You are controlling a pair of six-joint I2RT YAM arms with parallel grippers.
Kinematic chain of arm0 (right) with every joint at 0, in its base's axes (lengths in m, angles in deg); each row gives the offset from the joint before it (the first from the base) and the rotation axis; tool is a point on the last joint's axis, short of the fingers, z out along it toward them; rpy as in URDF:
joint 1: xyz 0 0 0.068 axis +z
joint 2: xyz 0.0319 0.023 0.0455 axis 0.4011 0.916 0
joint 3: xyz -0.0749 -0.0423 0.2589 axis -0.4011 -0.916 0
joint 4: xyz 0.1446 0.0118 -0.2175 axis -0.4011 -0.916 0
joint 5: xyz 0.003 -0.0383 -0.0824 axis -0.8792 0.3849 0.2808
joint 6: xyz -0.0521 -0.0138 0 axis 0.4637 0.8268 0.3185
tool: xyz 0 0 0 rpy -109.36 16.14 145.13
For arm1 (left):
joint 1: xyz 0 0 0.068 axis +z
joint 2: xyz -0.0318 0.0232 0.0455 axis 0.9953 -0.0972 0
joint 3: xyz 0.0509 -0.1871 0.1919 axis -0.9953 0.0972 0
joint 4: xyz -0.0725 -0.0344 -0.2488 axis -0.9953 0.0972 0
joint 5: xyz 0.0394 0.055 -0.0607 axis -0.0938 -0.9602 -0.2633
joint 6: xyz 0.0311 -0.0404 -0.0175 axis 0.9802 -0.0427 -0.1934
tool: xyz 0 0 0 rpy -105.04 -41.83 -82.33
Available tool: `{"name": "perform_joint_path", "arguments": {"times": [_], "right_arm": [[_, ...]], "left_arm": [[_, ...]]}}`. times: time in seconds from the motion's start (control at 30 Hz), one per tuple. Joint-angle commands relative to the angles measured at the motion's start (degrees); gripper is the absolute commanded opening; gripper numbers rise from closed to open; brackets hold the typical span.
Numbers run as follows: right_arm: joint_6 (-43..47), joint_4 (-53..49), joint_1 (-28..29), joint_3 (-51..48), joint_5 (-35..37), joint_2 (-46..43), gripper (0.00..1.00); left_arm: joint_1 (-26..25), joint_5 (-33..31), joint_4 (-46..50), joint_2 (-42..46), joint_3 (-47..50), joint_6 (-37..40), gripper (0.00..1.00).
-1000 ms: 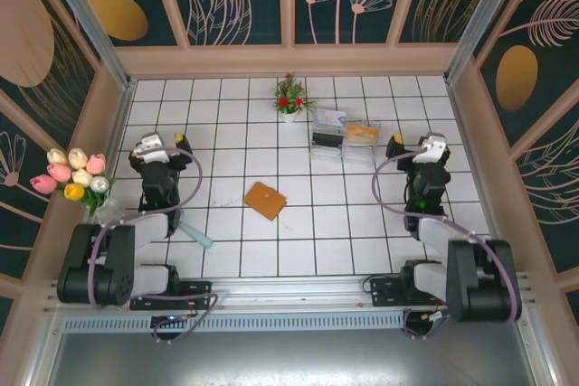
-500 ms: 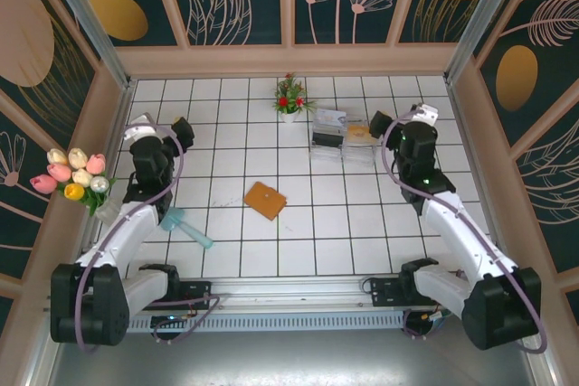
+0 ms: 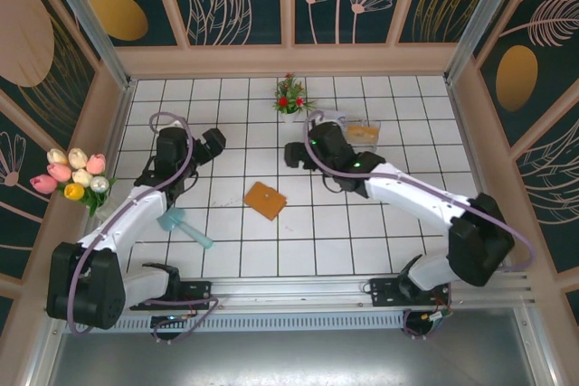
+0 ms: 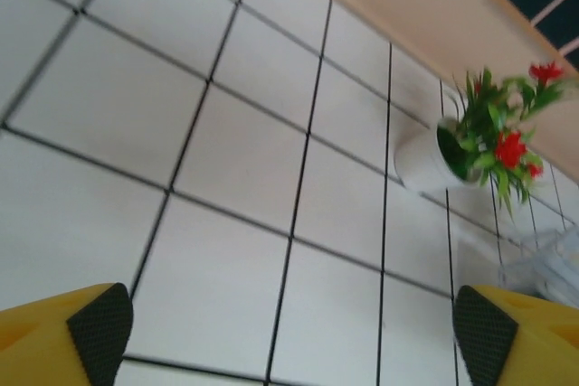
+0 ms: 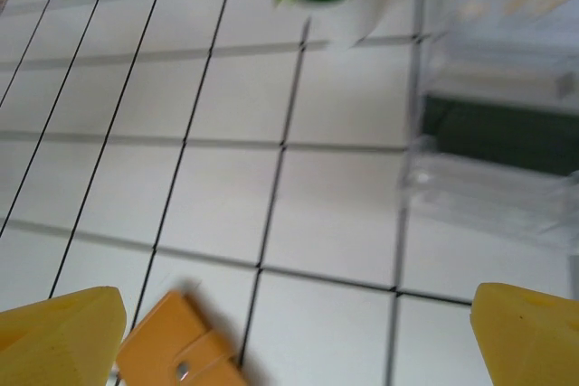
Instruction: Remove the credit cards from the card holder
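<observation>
The card holder (image 3: 265,200) lies folded shut on the white tiles near the middle, an orange-brown wallet with a snap tab. Its corner (image 5: 176,351) shows at the bottom left of the right wrist view. The credit cards are hidden. My right gripper (image 3: 292,153) hovers just beyond the holder, toward the back, and stands open (image 5: 294,341) with nothing between its yellow fingers. My left gripper (image 3: 214,141) hangs to the holder's back left, also open (image 4: 289,336) over bare tile.
A clear plastic tray (image 3: 346,136) holding an orange-tan card stands at the back right, beside the right arm. A small potted plant (image 3: 289,99) sits at the back centre. A teal tool (image 3: 185,229) lies by the left arm. Tulips (image 3: 74,176) lean on the left wall.
Both arms swung inward. The right gripper travelled from the back right, past the tray, to just behind the holder. The left gripper moved right toward the middle.
</observation>
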Motion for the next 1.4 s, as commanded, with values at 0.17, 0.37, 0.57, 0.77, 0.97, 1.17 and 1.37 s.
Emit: {"name": "perform_joint_path", "arguments": {"times": [0.17, 0.37, 0.57, 0.77, 0.97, 1.17, 1.37], "right_arm": [[-9.72, 0.40, -0.66, 1.96, -15.14, 9.24, 0.96], [-11.87, 2.14, -0.83, 2.03, -20.25, 13.68, 0.88], [-12.38, 1.92, -0.74, 2.99, -22.12, 16.04, 0.81], [-13.49, 1.47, -0.70, 3.44, -23.57, 18.08, 0.70], [-14.68, 2.03, -0.22, 2.28, -23.73, 18.25, 0.68], [-14.81, 1.37, -0.12, 1.44, -23.86, 18.03, 0.56], [-15.88, -1.46, 1.08, -0.05, -19.40, 15.77, 0.54]], "left_arm": [[-7.29, 7.51, 2.38, 2.81, 9.01, -17.43, 0.79], [-13.54, 7.21, 0.52, 0.96, 12.06, -23.70, 0.73], [-18.40, 5.49, 0.02, -2.72, 12.33, -27.31, 0.65], [-19.97, 6.33, -0.46, -8.16, 9.91, -26.03, 0.57], [-19.94, 6.24, -0.70, -11.36, 7.48, -24.62, 0.49], [-19.87, 5.37, -0.53, -14.73, 4.03, -21.35, 0.42], [-19.93, 8.60, -1.52, -20.52, -1.01, -16.33, 0.39]]}}
